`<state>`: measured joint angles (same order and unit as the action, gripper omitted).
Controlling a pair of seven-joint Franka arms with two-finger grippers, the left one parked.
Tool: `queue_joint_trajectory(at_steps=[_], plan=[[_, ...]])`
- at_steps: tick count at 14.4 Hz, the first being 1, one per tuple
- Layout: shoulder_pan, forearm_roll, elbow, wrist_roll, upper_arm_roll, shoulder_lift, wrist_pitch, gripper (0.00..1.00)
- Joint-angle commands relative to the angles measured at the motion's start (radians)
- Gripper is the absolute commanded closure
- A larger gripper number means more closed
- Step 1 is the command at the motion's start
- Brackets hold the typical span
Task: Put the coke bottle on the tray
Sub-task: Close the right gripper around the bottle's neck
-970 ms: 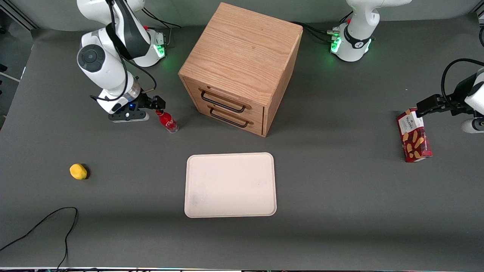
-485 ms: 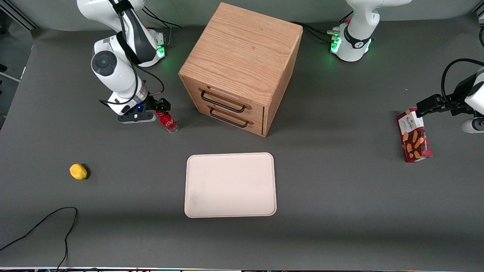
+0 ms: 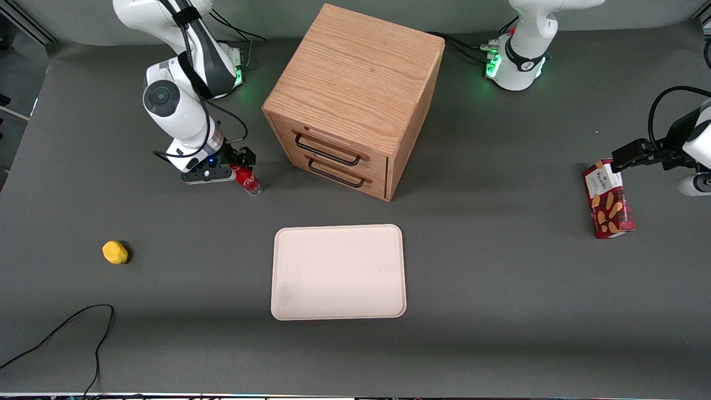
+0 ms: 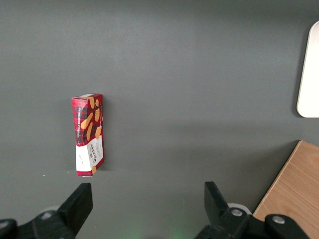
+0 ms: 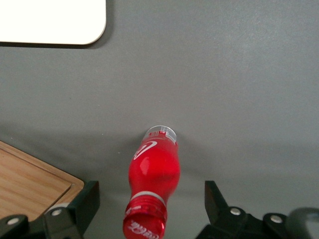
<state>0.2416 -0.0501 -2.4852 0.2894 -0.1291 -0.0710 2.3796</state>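
Observation:
The coke bottle stands upright on the table in front of the wooden drawer cabinet, toward the working arm's end. It is small, red-labelled with white script, a red cap and a clear base. My gripper is open and sits over the bottle's cap. In the right wrist view the bottle stands between the two spread fingers, with a gap on each side. The cream-white tray lies flat nearer the front camera than the bottle; its corner shows in the right wrist view.
A yellow object lies toward the working arm's end, near a black cable. A red biscuit box lies toward the parked arm's end and shows in the left wrist view.
My gripper has moved down toward the bottle's cap. The bottle and tray have not moved.

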Motion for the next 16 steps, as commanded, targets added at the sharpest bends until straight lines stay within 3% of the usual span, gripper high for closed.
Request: queue_joint_trajectory(at_steps=[1,10,16], plan=[[0.01,-0.014,0.0,0.02,-0.001,0.007,0.012,0.38],[0.007,-0.045,0.017,-0.004,-0.006,0.013,-0.031,1.0],[-0.011,-0.043,0.25,-0.062,0.006,0.046,-0.23,1.0]])
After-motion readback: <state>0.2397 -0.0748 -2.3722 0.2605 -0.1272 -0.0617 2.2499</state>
